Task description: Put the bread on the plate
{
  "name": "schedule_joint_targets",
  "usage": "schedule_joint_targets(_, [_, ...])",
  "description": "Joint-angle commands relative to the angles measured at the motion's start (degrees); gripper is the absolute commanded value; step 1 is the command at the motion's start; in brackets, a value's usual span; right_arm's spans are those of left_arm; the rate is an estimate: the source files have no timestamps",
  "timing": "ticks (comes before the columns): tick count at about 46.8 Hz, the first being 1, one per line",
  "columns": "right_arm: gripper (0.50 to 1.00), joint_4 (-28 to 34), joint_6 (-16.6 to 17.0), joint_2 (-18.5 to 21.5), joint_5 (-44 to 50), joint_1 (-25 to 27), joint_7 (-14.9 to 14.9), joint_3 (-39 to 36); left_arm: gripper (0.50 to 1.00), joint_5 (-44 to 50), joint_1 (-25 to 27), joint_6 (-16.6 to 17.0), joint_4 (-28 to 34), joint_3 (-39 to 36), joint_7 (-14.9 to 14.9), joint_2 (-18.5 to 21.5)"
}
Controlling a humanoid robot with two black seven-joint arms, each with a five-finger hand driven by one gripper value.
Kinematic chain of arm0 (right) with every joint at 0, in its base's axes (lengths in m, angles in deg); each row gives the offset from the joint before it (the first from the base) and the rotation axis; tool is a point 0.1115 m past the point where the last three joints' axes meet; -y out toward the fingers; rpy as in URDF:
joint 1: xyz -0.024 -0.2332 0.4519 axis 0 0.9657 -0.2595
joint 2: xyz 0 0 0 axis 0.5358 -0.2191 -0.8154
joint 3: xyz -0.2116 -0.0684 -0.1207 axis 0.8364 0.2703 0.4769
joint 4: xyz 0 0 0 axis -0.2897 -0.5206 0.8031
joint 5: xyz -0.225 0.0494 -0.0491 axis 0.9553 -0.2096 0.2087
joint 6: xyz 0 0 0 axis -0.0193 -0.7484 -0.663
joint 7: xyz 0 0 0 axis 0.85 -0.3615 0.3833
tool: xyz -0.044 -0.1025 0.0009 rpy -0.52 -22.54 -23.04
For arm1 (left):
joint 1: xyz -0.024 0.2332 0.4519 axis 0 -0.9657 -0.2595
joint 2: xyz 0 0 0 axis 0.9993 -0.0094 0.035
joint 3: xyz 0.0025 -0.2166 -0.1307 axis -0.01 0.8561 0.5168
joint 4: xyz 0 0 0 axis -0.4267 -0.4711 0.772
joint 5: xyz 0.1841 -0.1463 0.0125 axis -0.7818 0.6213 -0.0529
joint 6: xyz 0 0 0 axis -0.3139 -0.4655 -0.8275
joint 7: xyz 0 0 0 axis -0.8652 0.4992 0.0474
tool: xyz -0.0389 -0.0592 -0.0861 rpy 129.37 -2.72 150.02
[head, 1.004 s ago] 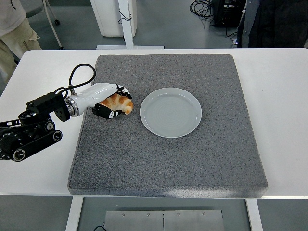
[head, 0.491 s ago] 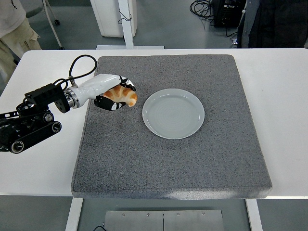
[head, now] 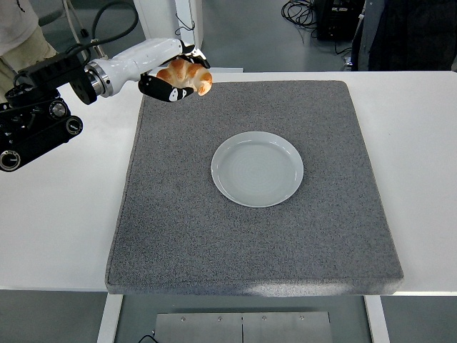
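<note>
The left hand [head: 173, 77] has its fingers curled around the bread [head: 186, 74], held in the air over the mat's [head: 250, 236] far left corner. The plate [head: 257, 168] sits empty mid-mat. The bread is probably light, soft and flaky, so a gentle grip around its middle seems best.

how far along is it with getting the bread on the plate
The pickup looks done: the left hand grips the bread and holds it up, over the far-left corner of the grey mat. The plate sits bare at the mat's centre. Left to do: carry the bread over the plate, lower it and let go.
</note>
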Motion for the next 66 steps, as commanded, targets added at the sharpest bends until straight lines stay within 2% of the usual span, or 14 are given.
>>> schedule_joint_targets(1, [1.0,0.0,-0.01,0.0,0.0,0.0,0.0,0.0,0.5,0.76,1.8,-0.8,0.17,0.04,0.01,0.09])
schedule_joint_targets(19, [1.0,0.0,-0.01,0.0,0.0,0.0,0.0,0.0,0.5,1.82,8.75,-4.58,0.26,-0.05,0.01,-1.14])
schedule_joint_targets(34, [1.0,0.0,-0.01,0.0,0.0,0.0,0.0,0.0,0.5,1.29,13.14,-4.67,0.35,-3.74,0.19,-7.29])
schedule_joint_targets(56, [1.0,0.0,-0.01,0.0,0.0,0.0,0.0,0.0,0.5,0.06,12.97,-4.14,0.17,-7.34,0.45,-15.9])
schedule_joint_targets(66, [1.0,0.0,-0.01,0.0,0.0,0.0,0.0,0.0,0.5,-2.75,11.91,-4.14,-1.84,-9.1,0.37,-19.42])
